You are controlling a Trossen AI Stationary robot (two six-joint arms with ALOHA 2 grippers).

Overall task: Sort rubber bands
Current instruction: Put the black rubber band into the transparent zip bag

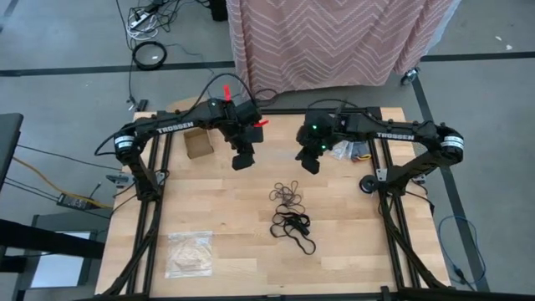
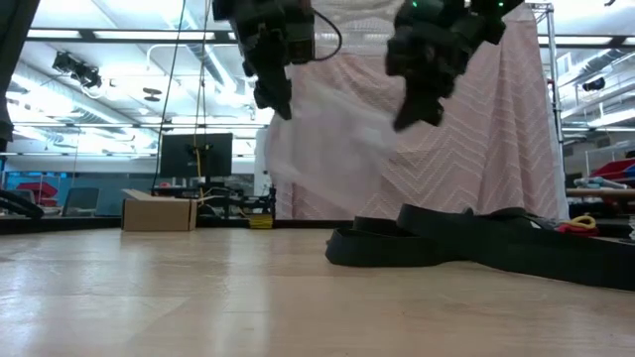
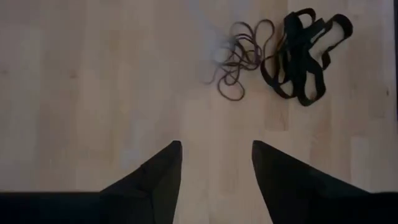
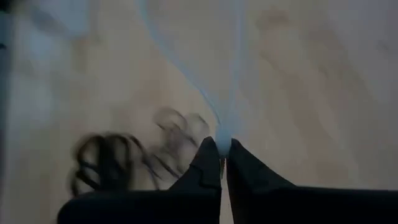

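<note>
Rubber bands [image 3: 273, 56] sharp from left wrist only.

Thin rubber bands [image 1: 288, 195] lie behind, perhaps touching, larger bands [image 1: 293, 229] mid-table [image 1: 217, 209].

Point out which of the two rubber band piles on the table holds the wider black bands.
The black pile, lying nearer the table's front edge. The other pile, toward the arms, is thin brownish loops.

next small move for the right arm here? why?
Probably carry the clear plastic bag clear of the piles and set it down. The right gripper has its jaws shut on the bag's edge, and the bag hangs loose above the table. The left gripper is open and empty. The thin brown bands and larger black bands lie below, unsorted.
</note>
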